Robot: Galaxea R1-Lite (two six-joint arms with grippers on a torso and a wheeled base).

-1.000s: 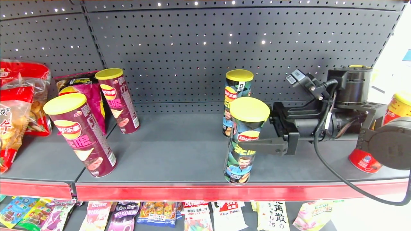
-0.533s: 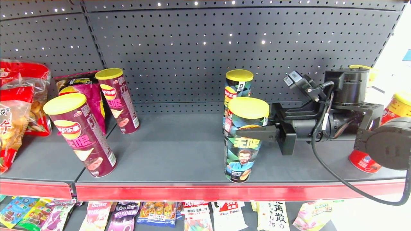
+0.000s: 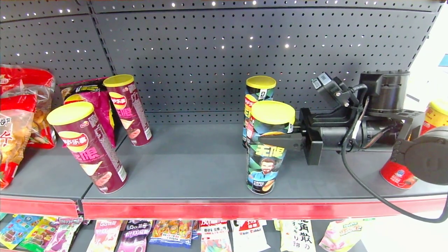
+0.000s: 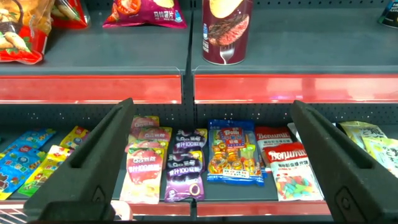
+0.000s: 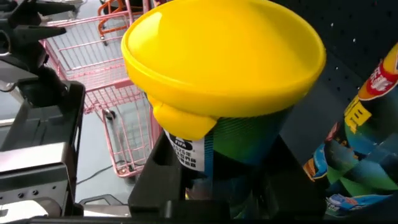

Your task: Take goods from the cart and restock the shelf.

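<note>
**Set the can flat, then let go**

The chip can, with a yellow lid and a dark blue-green wrap, stands upright near the front of the shelf, just in front of a second can of the same kind. The right hand is clamped on its upper part, with one finger lying across the front below the lid. I cannot tell whether the base rests on the shelf board; it is at least very close to it.

In my judgement the step is the placing. To do it well, the can should go straight down until the base sits flat. Only then should the fingers part, wide enough that neither one drags the wrap. The hand should withdraw level toward the right, not upward, because the lid overhangs the fingers. The second can is just behind, so no push backward. The red front lip is near, so no pull forward. The red can stands close to the arm's way back.

The left hand hangs lower, fingers apart and empty, in front of the candy bags on the shelf below.
</note>
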